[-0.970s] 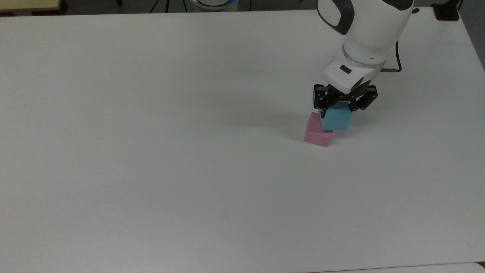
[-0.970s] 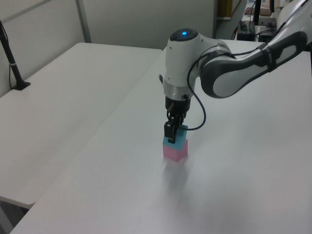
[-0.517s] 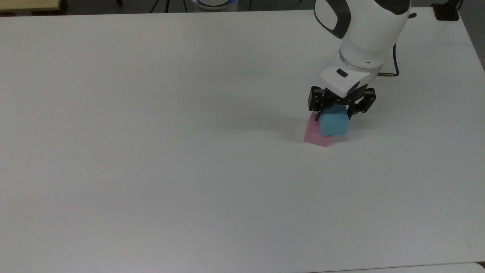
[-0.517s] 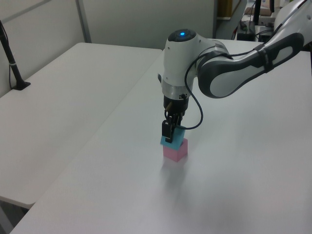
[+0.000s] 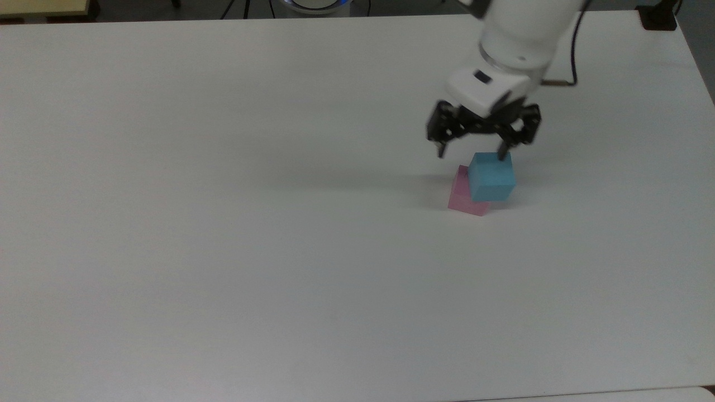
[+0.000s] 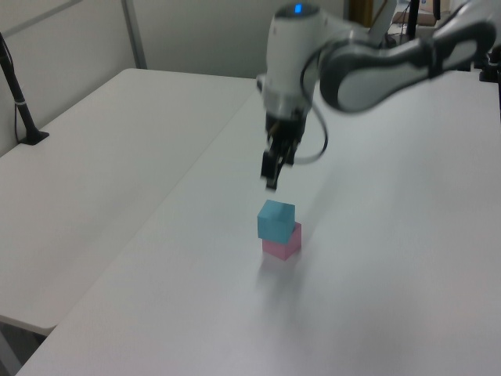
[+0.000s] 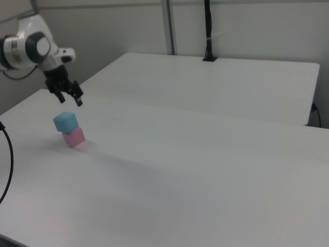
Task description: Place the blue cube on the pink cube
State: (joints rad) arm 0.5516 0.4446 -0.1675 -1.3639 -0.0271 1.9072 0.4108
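Note:
The blue cube (image 5: pixel 491 176) (image 6: pixel 275 220) (image 7: pixel 65 121) rests on top of the pink cube (image 5: pixel 462 196) (image 6: pixel 283 243) (image 7: pixel 75 137), sitting a little off-centre on it. My gripper (image 5: pixel 472 152) (image 6: pixel 271 178) (image 7: pixel 70 99) hangs above the stack with its fingers open and nothing between them. It is clear of the blue cube.
The stack stands on a wide white table (image 5: pixel 223 223). A second white table (image 6: pixel 94 157) adjoins it on the left view's left, with a black post (image 6: pixel 19 102) on it. A dark cable (image 7: pixel 6 170) hangs at the right view's left edge.
My gripper has opened, let go of the blue cube and risen above it. The blue cube stays on the pink cube.

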